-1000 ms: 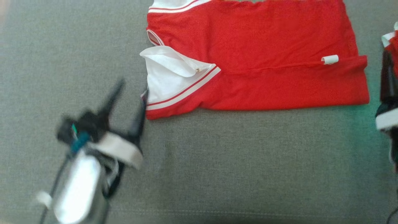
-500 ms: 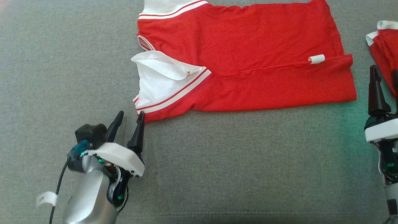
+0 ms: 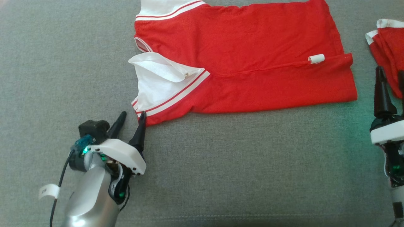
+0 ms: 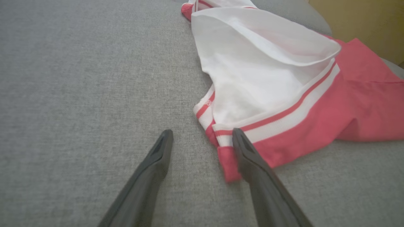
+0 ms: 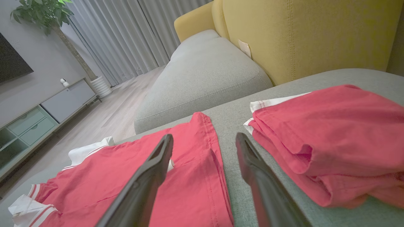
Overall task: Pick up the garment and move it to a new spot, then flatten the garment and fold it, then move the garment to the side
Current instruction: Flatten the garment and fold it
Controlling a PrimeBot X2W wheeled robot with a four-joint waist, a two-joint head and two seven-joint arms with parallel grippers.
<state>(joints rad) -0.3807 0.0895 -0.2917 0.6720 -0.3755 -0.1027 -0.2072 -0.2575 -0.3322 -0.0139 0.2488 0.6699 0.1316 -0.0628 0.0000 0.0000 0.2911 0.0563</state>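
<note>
Garment (image 3: 252, 63), a red shirt with white, red-striped sleeves, is lying spread on the grey cushion (image 3: 221, 164), reaching from the middle to the far edge of the head view. It is looking mostly flat, with its near long side seeming to be turned over along a seam line. A white sleeve (image 3: 157, 82) is sitting curled up at its left end, and a small white tag (image 3: 316, 58) is showing near the right end.

Left gripper (image 3: 133, 113) is hovering above the shirt's near left corner with its fingers apart. In the left wrist view (image 4: 202, 132) one finger is showing over the red corner while the other is showing over bare cushion, so nothing is being pinched yet. Right gripper (image 3: 390, 71) is hanging off the shirt's right end, fingers apart and holding nothing. In the right wrist view (image 5: 204, 136) it is pointing between the shirt's edge and a second red bundle (image 5: 331, 132) lying just beside it.

Judging by this, the pick-up, the move and most of the flattening are looking done, and folding is looking begun at best. The corner grasp is appearing to be the step in hand. The loose sleeve is needing tidying, further folds are remaining, and the move to the side is not yet done.
</note>
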